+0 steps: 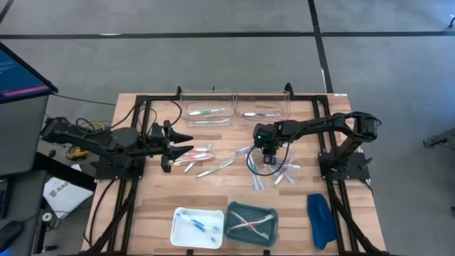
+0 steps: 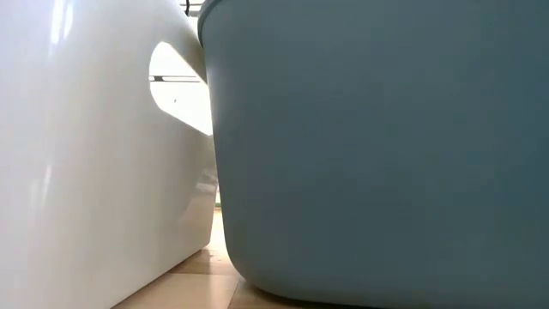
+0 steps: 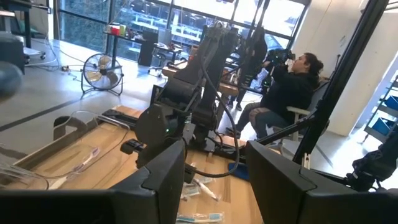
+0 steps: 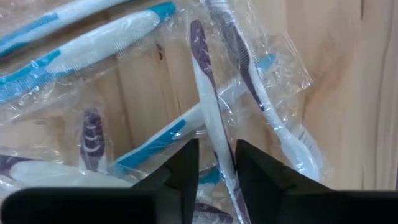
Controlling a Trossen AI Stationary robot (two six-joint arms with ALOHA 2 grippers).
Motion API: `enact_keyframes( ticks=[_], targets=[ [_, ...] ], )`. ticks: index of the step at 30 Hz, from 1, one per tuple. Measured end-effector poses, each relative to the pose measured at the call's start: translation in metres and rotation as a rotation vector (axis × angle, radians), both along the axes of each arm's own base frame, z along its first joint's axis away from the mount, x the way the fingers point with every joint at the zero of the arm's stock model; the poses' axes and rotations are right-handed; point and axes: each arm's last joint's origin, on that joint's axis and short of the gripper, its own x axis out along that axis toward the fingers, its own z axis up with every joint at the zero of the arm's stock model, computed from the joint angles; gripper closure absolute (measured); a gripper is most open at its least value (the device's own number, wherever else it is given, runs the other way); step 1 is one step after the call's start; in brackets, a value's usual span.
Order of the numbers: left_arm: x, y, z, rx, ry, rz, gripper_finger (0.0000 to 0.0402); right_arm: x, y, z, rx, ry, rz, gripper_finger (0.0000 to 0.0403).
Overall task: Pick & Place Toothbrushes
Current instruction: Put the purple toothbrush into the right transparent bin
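Note:
Loose toothbrushes lie in two heaps on the wooden table: pink, green and white ones (image 1: 205,161) left of the middle, and clear-wrapped blue and purple ones (image 1: 283,173) right of it. My right gripper (image 1: 270,161) points down into the right heap and is closing around a purple-and-white wrapped toothbrush (image 4: 208,81). My left gripper (image 1: 186,146) hangs level above the table beside the left heap, open with nothing between its fingers (image 3: 165,177). My right gripper has the handle (image 4: 217,146) of the purple-and-white wrapped toothbrush, wrapper and all, between its two fingers (image 4: 186,165), with a gap still left. The fingers come from above, pointing down, and lie across the handle. The toothbrush still lies on the heap of other wrapped brushes.
Two clear bins (image 1: 206,108) (image 1: 263,107) with a few toothbrushes stand at the far edge. A white tray (image 1: 179,226) and a teal tray (image 1: 232,222) sit at the near edge and fill the low view. A dark-blue oblong object (image 1: 320,220) lies near right. A person (image 3: 292,87) sits beyond the table.

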Motion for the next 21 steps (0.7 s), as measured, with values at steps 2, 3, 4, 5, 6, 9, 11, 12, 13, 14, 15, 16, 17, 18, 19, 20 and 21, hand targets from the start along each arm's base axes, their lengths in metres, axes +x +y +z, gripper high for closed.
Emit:
enact_keyframes(
  ticks=[2,3,4,5,6,9,11,12,13,14,15,16,17,18,19,20,21],
  targets=[
    [0.000,0.000,0.000,0.000,0.000,0.000,0.0238,0.000,0.000,0.000,0.000,-0.001,0.000,0.0322],
    [0.000,0.000,0.000,0.000,0.000,0.000,0.0238,0.000,0.000,0.000,-0.001,-0.001,0.001,0.0329],
    [0.000,0.000,0.000,0.000,0.000,0.000,0.0238,0.000,0.000,0.000,0.000,0.000,0.001,0.0336],
    [0.000,0.000,0.000,0.000,0.000,0.000,0.0238,0.000,0.000,0.000,0.000,0.000,0.001,0.0343],
    [0.000,0.000,0.000,0.000,0.000,0.000,0.0238,0.000,0.000,0.000,0.001,0.002,0.001,0.0351],
    [0.000,0.000,0.000,0.000,-0.001,0.000,0.0238,-0.001,0.001,0.002,0.006,0.023,-0.004,0.0379],
    [0.000,0.000,0.000,0.000,-0.001,0.000,0.0238,-0.002,0.001,0.005,0.015,0.050,-0.015,0.0391],
    [0.000,0.000,0.000,0.000,-0.001,0.000,0.0238,-0.001,0.001,0.008,0.019,0.061,-0.023,0.0391],
    [0.000,0.000,0.000,0.000,-0.001,0.000,0.0238,0.000,0.001,0.011,0.022,0.067,-0.030,0.0388],
    [0.000,0.000,0.000,0.000,-0.001,0.000,0.0238,0.001,0.001,0.015,0.024,0.070,-0.038,0.0383],
    [0.000,0.000,0.000,0.000,-0.001,0.000,0.0238,0.003,0.001,0.019,0.027,0.076,-0.043,0.0378],
    [0.000,0.000,0.000,0.000,-0.001,0.000,0.0238,0.005,0.001,0.023,0.028,0.081,-0.042,0.0374],
    [0.000,0.000,0.000,0.000,-0.002,0.000,0.0238,0.007,0.002,0.028,0.028,0.085,-0.039,0.0371],
    [0.000,0.000,0.000,0.000,-0.002,0.000,0.0238,0.009,0.003,0.034,0.025,0.088,-0.034,0.0371],
    [0.000,0.000,0.000,0.000,-0.003,0.000,0.0238,0.012,0.004,0.040,0.014,0.089,-0.030,0.0373],
    [0.000,0.000,0.000,-0.001,-0.003,0.000,0.0238,0.014,0.005,0.046,0.002,0.092,-0.022,0.0378],
    [0.000,0.000,0.000,-0.001,-0.003,0.000,0.0238,0.016,0.006,0.052,-0.005,0.094,-0.007,0.0384]
  ],
)
